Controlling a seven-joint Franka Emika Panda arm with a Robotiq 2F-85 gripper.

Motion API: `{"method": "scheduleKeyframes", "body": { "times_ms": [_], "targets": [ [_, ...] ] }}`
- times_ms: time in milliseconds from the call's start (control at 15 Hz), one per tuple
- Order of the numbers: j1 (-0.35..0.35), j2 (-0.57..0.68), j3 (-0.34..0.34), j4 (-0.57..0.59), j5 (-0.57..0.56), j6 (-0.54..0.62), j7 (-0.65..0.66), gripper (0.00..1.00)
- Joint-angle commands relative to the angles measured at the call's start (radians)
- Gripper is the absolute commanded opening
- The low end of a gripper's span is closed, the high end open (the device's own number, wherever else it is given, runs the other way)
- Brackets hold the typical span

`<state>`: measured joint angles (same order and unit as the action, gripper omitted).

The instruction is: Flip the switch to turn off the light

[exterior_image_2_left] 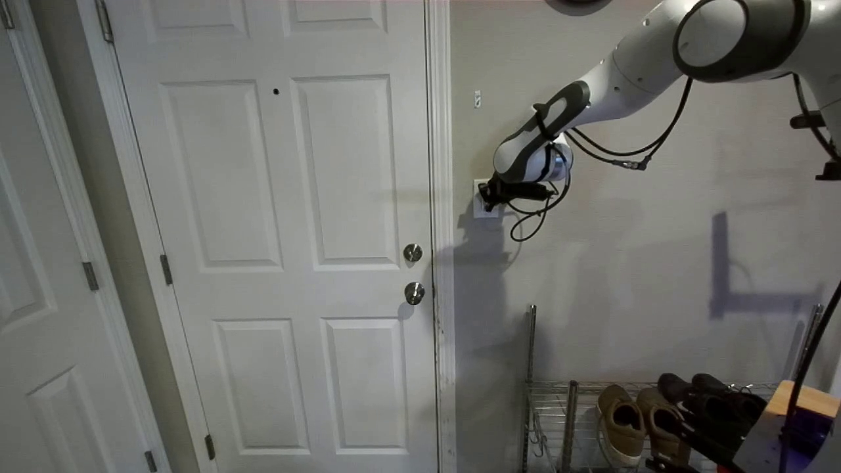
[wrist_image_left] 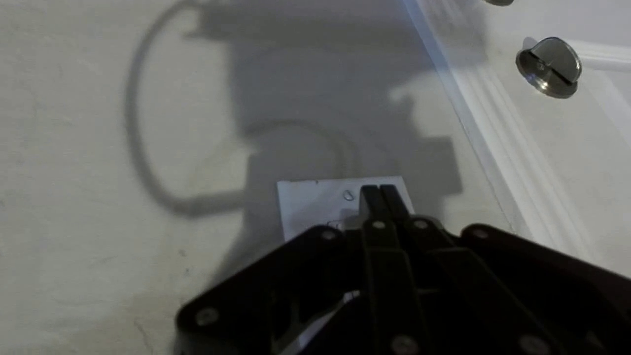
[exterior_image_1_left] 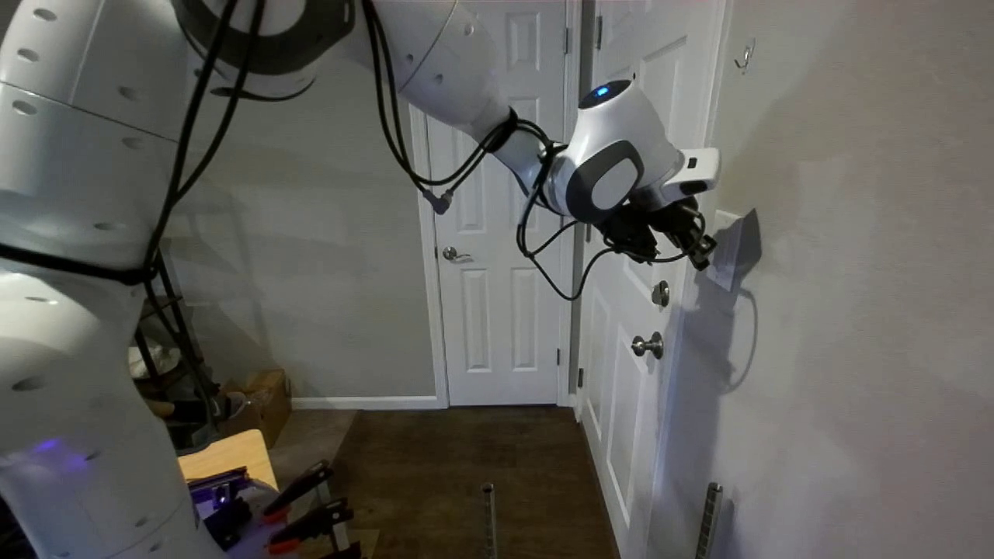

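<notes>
Pincer (wrist_image_left: 378,188) near white rectangular switch (wrist_image_left: 313,203)

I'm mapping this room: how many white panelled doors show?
2. One white panelled door with a silver lever handle is at the back in an exterior view; the other door, with a round metal knob, stands beside the white rectangular switch plate. Others may be hidden.
</notes>
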<state>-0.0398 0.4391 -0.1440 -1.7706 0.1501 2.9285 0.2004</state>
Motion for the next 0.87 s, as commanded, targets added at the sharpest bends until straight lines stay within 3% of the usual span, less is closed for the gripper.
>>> {"method": "scheduleKeyframes", "body": {
  "times_ms": [0, 800],
  "targets": [
    [-0.002, 0.032, -0.011, 0.045, -0.005, 0.030, 0.043, 0.04],
    [-0.010, 0.053, -0.005, 0.068, 0.023, 0.076, 0.078, 0.03]
  ]
}}
